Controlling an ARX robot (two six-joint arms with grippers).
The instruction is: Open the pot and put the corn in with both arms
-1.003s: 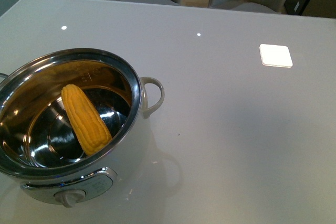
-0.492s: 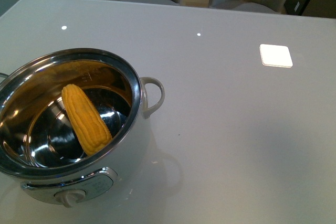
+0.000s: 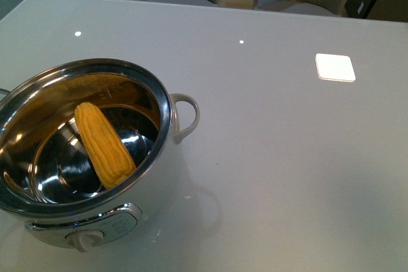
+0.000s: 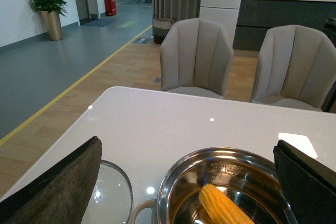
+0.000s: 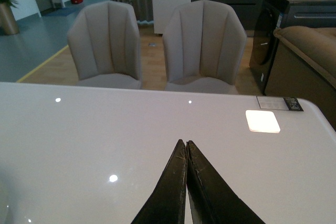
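Sitting at the near left of the white table [image 3: 274, 157], the electric pot [image 3: 83, 214], lid off, steel bowl shining, dial knob [image 3: 83, 241] on the front panel facing the robot, loop side handle [image 3: 187, 116] sticking out to the right. Lying inside on the steel floor, tilted, thick end against the near-right wall and tapered tip pointing up and away: the corn [image 3: 103, 144]. Seen from the left wrist, the same cob [image 4: 223, 208] in the bowl below the left gripper [image 4: 189, 182], its two dark fingers [image 4: 58, 184] spread wide to either side of the pot, gripping nothing. Beside the pot on that side, flat on the table, a glass lid [image 4: 110, 195] with a metal rim. Over bare tabletop, well to the right of the pot, the right gripper [image 5: 186, 153], fingertips pressed together with nothing between them. Farther out on the table, a bright square patch of light [image 3: 335, 67]. Beyond the far edge, two grey upholstered chairs [image 5: 202, 45], then wood floor and a potted plant [image 4: 48, 11] far off.
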